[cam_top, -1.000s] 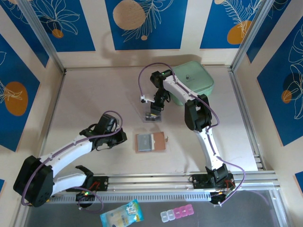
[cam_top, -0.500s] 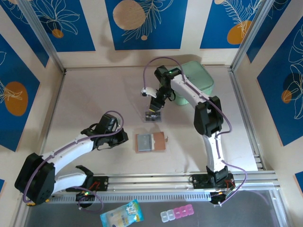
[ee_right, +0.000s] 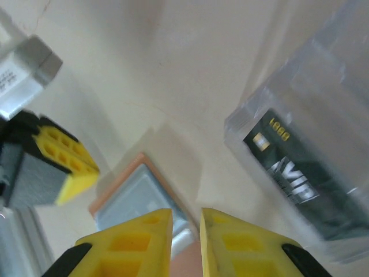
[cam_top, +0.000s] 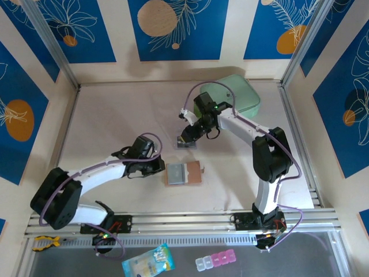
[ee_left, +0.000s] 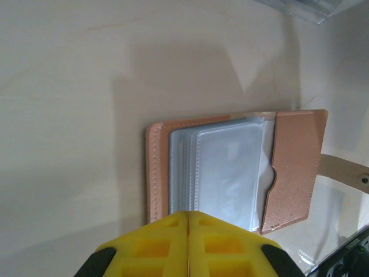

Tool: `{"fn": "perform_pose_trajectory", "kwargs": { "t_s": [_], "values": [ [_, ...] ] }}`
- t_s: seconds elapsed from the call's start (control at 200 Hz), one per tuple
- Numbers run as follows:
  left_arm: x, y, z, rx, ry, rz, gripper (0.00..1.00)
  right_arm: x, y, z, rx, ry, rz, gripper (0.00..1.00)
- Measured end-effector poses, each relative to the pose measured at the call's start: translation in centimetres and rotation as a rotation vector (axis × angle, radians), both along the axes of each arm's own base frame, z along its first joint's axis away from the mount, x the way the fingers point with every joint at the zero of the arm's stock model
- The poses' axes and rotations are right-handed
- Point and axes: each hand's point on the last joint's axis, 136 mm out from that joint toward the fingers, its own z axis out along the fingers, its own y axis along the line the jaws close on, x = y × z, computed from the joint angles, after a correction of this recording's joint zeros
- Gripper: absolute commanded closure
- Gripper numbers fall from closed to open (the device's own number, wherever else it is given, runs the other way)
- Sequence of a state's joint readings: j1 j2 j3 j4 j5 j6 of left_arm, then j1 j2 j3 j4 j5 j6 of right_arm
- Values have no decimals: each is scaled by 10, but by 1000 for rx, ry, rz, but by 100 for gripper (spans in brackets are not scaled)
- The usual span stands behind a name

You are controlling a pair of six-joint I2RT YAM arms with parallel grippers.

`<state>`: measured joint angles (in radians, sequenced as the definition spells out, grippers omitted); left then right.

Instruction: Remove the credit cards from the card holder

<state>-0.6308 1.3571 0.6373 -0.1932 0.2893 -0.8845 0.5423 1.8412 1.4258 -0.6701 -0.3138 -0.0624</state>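
A tan leather bifold card holder (cam_top: 183, 173) lies open on the desk (cam_top: 104, 127). A dark credit card (ee_right: 291, 173) rests in a clear box (ee_right: 323, 75) just beyond. The left hand (ee_left: 188, 231) is pinched shut and empty at the holder's edge. The right hand (ee_right: 186, 228) is barely parted and empty. Next, probably, is a check of the sleeves for remaining cards.

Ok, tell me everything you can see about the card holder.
The card holder is a tan, leather-like bifold lying open and flat on the table, clear plastic sleeves facing up, with a tan pocket flap and a snap tab on one side. The left gripper, shut, sits at its edge; contact can't be confirmed.
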Motion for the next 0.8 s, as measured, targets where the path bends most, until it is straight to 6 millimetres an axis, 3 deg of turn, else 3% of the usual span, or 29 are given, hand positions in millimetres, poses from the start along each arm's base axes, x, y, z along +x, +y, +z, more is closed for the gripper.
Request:
{"fn": "perform_pose_trajectory", "kwargs": {
  "t_s": [0.17,0.34,0.8],
  "values": [
    [-6,-15,-9,22,28,-44,96,-29,0,-17,6,146,-171,79],
    [-10,-16,-13,45,29,-53,97,-50,-6,-32,3,243,-315,77],
    [-12,-8,-29,97,57,-23,99,-74,4,-34,62,332,-449,71]
  ]
}}
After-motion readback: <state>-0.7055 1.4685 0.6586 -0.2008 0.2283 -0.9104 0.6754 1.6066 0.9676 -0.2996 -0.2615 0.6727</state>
